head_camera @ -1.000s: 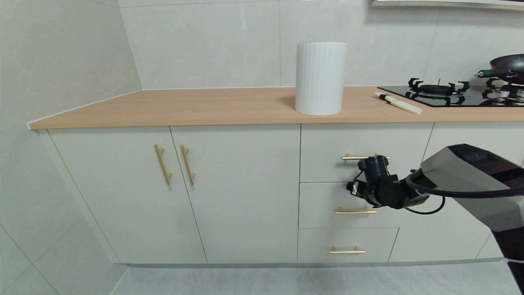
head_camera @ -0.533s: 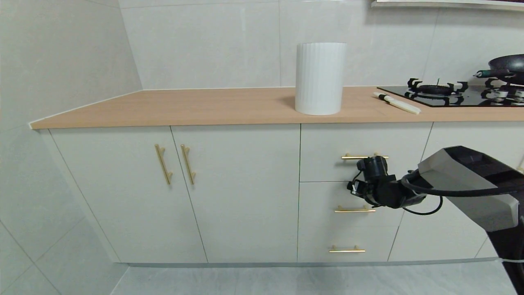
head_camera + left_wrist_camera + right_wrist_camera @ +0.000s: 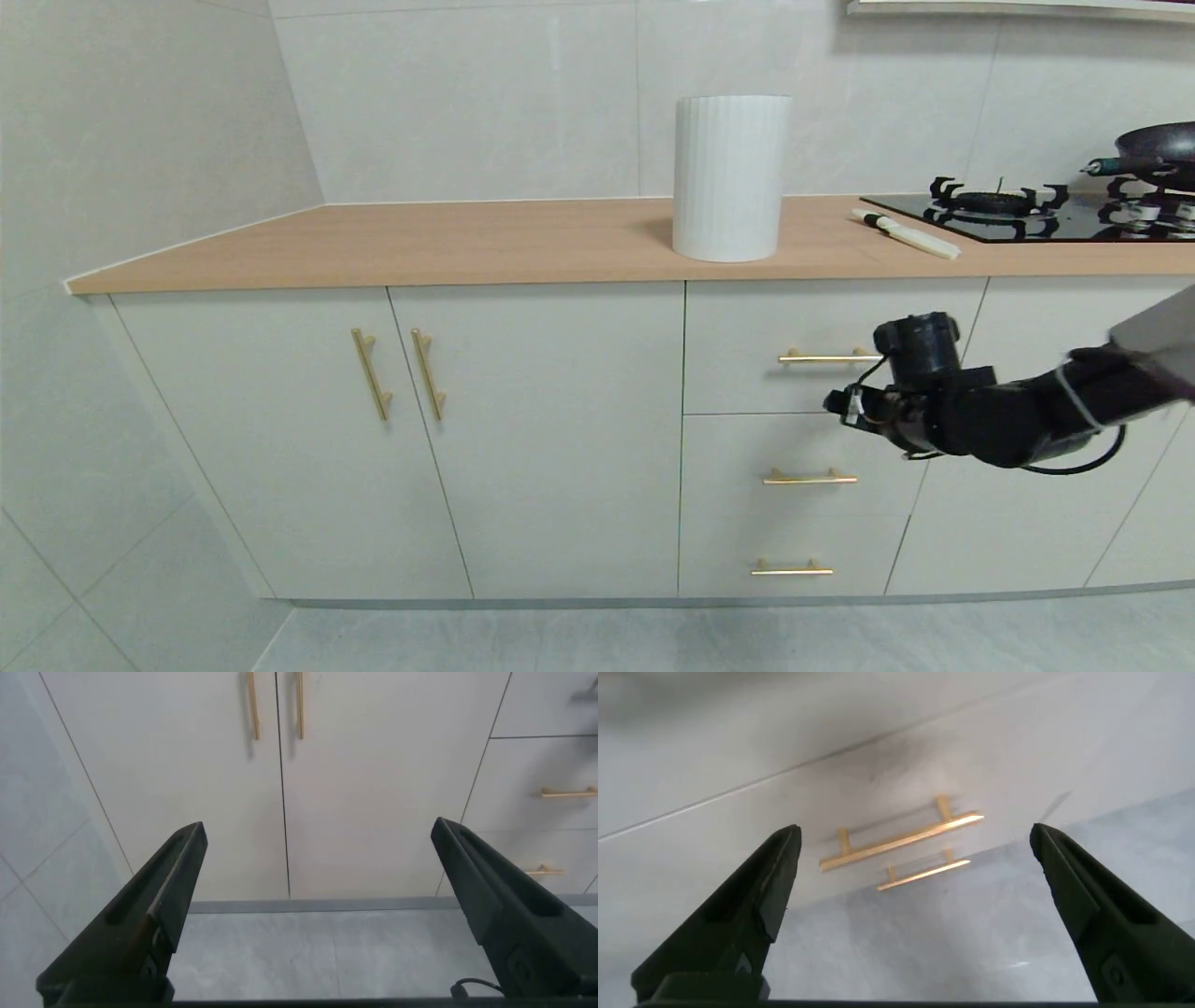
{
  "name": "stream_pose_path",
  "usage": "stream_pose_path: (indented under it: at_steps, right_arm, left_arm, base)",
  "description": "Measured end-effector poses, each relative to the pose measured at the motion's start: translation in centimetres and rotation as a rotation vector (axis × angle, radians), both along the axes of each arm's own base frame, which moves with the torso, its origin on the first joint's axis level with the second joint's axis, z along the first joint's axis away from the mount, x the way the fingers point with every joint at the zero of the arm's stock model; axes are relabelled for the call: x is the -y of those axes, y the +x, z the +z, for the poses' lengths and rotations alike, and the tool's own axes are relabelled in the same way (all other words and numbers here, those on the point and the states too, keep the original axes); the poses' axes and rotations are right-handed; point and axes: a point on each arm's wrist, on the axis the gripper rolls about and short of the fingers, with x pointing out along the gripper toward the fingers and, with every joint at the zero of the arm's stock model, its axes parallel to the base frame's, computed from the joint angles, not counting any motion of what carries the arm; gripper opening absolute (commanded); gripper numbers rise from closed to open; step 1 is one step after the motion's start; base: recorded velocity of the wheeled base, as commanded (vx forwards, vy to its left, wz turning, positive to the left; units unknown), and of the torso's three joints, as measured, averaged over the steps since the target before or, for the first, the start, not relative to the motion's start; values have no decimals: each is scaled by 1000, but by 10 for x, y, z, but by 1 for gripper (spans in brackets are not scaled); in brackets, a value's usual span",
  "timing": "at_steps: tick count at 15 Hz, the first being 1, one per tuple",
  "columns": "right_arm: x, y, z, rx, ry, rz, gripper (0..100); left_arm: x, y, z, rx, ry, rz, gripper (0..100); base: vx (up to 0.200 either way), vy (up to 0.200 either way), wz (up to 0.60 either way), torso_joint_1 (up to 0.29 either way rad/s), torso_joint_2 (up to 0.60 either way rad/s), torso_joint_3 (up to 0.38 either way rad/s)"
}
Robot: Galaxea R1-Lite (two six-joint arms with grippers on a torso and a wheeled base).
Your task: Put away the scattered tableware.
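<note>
Where the wooden bench (image 3: 420, 245) meets the hob (image 3: 1027, 219), a pale knife (image 3: 904, 234) is seen lying flat with its dark end toward the wall. It lies just beside the hob's edge and apart from the tall white ribbed canister (image 3: 730, 177), which stands upright to its left. A dark pan (image 3: 1153, 147) is set on the far burner.

Below the bench, the right gripper (image 3: 843, 410) is held in front of the drawer stack, level with the seam between the top and middle drawers. It sits just below the right end of the top drawer handle (image 3: 826, 357) — whether the two touch cannot be made out. In the right wrist view this gripper (image 3: 912, 838) is shown released, its fingers spread wide with nothing between them, and two gold drawer handles (image 3: 901, 840) are framed beyond.

The left gripper (image 3: 318, 831) is likewise released and empty — it is pointed at the lower cabinet, where the pair of door handles (image 3: 251, 705) and the grey floor (image 3: 327, 952) are seen beyond its fingers.
</note>
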Motion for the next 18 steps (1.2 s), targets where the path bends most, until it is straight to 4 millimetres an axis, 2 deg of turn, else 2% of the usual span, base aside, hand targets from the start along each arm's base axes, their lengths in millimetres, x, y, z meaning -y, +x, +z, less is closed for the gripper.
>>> stream_pose_path:
  at_steps: [3,4,5,6,8,10,13,15,18]
  right_arm:
    - [12,-76,72,142,-27,25,100]
    - [18,-99,90,192,-39,26,100]
    - [27,-133,110,259,-61,24,100]
    - [37,-166,124,320,-85,26,100]
    - [56,-229,137,426,-144,31,100]
    - [77,-286,134,493,-212,-8,100]
    - [97,-358,110,516,-292,-92,100]
    - [102,-397,88,522,-336,-124,100]
    - [101,-426,55,546,-377,-203,100]
  left_arm:
    - [0,0,0,0,0,0,100]
    - [0,0,0,0,0,0,100]
    - [0,0,0,0,0,0,100]
    - [0,0,0,0,0,0,100]
    - [0,0,0,0,-1,0,100]
    - [0,0,0,0,0,0,100]
    - [0,0,0,0,0,0,100]
    - [0,0,0,0,0,0,100]
    - [0,0,0,0,0,0,100]
  base:
    - [0,0,0,0,0,0]
    - [0,0,0,0,0,0]
    - [0,0,0,0,0,0]
    - [0,0,0,0,0,0]
    - [0,0,0,0,0,0]
    - [0,0,0,0,0,0]
    - [0,0,0,0,0,0]
    - [0,0,0,0,0,0]
    - [0,0,0,0,0,0]
